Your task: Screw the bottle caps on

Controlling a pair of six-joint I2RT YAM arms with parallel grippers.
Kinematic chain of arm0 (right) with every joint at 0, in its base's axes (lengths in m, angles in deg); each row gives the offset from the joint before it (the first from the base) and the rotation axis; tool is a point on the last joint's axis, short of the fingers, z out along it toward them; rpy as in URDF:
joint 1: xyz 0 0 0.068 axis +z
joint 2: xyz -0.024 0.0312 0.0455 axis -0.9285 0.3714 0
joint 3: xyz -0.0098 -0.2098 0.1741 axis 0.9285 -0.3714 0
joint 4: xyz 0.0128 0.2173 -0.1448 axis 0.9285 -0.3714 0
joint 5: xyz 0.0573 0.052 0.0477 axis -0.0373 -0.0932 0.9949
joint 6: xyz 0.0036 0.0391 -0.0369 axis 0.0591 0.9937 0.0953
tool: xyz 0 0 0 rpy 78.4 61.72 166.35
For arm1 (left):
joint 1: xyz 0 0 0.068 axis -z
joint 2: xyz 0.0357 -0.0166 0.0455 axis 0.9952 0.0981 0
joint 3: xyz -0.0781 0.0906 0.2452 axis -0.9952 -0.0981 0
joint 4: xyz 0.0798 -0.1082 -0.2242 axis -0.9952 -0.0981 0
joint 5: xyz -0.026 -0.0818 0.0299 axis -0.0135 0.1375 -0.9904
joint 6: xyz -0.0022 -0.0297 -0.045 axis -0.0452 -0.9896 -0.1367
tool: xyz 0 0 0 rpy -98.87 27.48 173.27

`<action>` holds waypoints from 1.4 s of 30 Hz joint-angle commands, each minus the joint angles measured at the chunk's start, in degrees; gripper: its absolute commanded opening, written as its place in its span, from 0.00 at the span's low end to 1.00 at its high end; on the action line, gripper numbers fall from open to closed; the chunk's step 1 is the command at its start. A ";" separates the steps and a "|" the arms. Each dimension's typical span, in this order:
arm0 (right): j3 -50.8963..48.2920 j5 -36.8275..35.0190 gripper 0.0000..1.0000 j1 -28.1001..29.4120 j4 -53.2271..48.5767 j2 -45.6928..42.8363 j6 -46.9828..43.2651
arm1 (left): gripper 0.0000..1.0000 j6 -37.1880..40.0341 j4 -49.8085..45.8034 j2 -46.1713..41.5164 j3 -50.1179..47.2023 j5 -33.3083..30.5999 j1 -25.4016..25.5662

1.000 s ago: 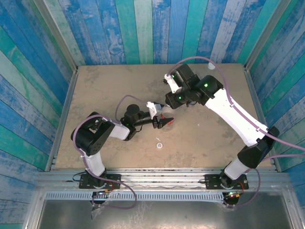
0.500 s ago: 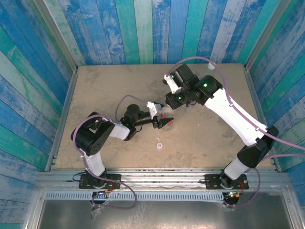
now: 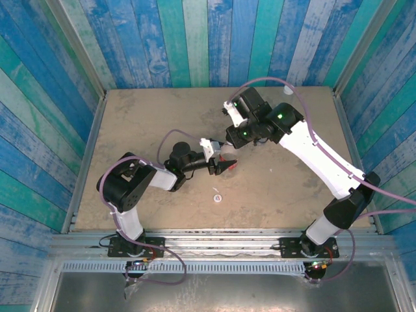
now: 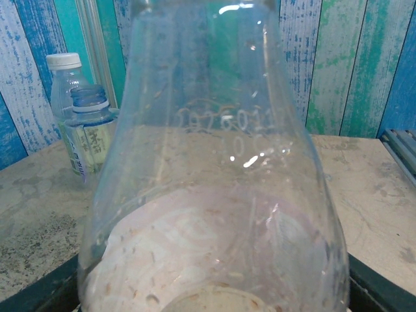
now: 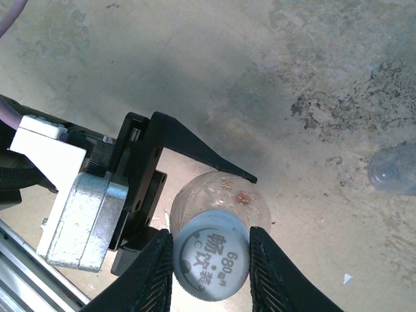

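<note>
Left jaws first: the left gripper (image 3: pixel 225 166) is clamped around the body of a clear bottle (image 4: pixel 221 195), holding it neck-up near the middle of the table (image 3: pixel 130 130). To its right, the right gripper (image 5: pixel 211 263) comes down from above, its two black fingers (image 5: pixel 155 276) pinching the white cap (image 5: pixel 211 253) that sits on the bottle's neck. The step looks like tightening. The cap wants keeping square to the neck and turning with light downward pressure while the left grip resists the twist. The left arm lies low, forearm stretched rightward. The right arm arches over from the near right, wrist pointing down. One loose cap (image 3: pixel 217 197) lies nearer.
</note>
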 commanded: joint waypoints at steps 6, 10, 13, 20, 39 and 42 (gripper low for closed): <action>-3.62 2.30 0.26 -0.79 2.84 -2.41 -0.14 | 0.72 -0.23 -5.96 1.53 -0.11 -0.53 0.00; -5.29 2.64 0.25 -1.00 4.13 -3.42 -0.20 | 0.72 -0.57 -6.09 1.78 0.06 -0.37 0.04; -6.70 3.58 0.25 -1.13 5.45 -4.43 -0.30 | 0.72 -0.85 -5.94 2.03 0.24 -0.14 0.04; -9.92 5.72 0.24 -1.26 8.19 -6.42 -2.69 | 0.72 -1.43 -5.37 2.21 0.20 0.21 0.04; -14.31 18.33 0.25 -4.96 11.69 -9.91 -16.55 | 0.72 -1.21 -6.13 2.32 0.94 1.45 0.04; -14.15 18.78 0.25 -5.59 11.05 -9.54 -19.33 | 0.72 -1.24 -6.42 2.23 1.03 1.59 0.04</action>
